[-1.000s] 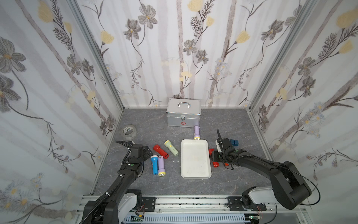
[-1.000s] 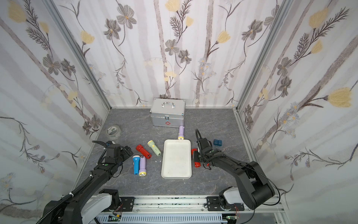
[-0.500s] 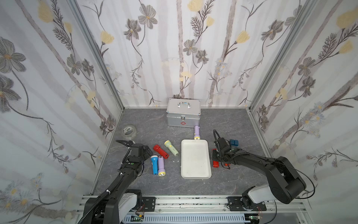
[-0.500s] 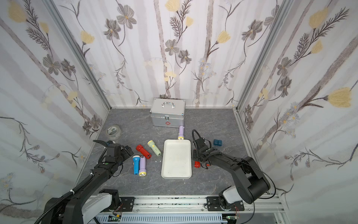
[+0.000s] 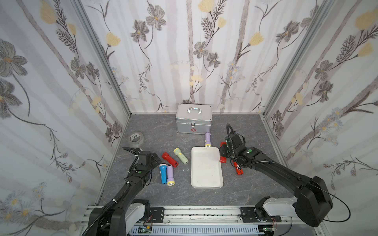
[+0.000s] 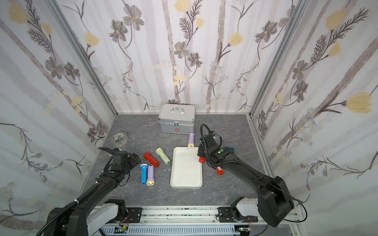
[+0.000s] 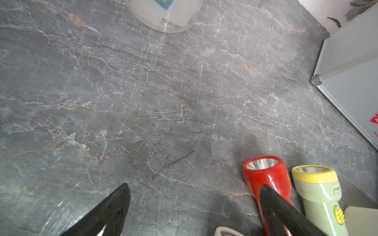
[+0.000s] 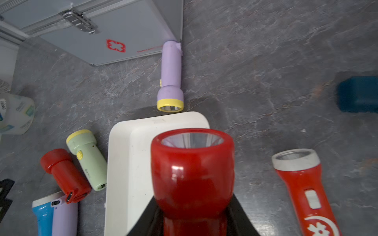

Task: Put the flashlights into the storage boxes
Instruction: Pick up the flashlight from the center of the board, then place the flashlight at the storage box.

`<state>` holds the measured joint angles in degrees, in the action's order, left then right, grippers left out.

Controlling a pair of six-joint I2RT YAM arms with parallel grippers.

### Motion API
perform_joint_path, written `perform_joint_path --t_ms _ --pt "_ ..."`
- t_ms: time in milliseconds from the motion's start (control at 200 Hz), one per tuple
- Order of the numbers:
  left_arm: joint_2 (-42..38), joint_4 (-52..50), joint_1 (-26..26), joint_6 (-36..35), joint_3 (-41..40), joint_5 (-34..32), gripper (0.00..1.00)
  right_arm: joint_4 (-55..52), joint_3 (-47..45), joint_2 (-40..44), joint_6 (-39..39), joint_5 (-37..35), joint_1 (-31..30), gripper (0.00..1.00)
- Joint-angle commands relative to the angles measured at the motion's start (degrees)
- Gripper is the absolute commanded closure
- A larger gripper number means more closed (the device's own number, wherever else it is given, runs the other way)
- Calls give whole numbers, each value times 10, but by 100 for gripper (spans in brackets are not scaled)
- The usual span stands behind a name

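My right gripper is shut on a red flashlight, whose head shows over the far right corner of the white storage box. In both top views this gripper sits at the box's right rim. A second red flashlight lies right of it. A lilac one lies beyond the box. Pale green, red, blue and lilac flashlights lie left of it. My left gripper is open over bare table beside them.
A silver case with a red cross stands at the back. A tape roll sits at the back left. Dark blue blocks lie behind my right arm. Patterned walls close in three sides.
My right gripper has shut on the red flashlight and shifted slightly toward the box. The left arm has not moved.
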<state>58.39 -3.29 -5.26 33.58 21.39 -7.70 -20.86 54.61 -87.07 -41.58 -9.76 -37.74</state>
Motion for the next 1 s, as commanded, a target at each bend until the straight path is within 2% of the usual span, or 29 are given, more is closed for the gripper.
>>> perform_joint_path --t_ms 0,180,325,660,999 --pt "-2 7 1 9 5 -6 0 55 38 -57 -30 29 -31 65" --pt "-4 11 1 8 3 -3 0 76 125 -194 -43 68 -90 64" --pt "-3 10 2 8 2 -3 0 76 171 -261 -55 99 -102 64" --pt "-1 12 2 8 3 -2 0 82 145 -271 -68 94 -114 63" --pt "-3 11 2 9 2 -3 0 91 157 -307 -69 95 -98 62"
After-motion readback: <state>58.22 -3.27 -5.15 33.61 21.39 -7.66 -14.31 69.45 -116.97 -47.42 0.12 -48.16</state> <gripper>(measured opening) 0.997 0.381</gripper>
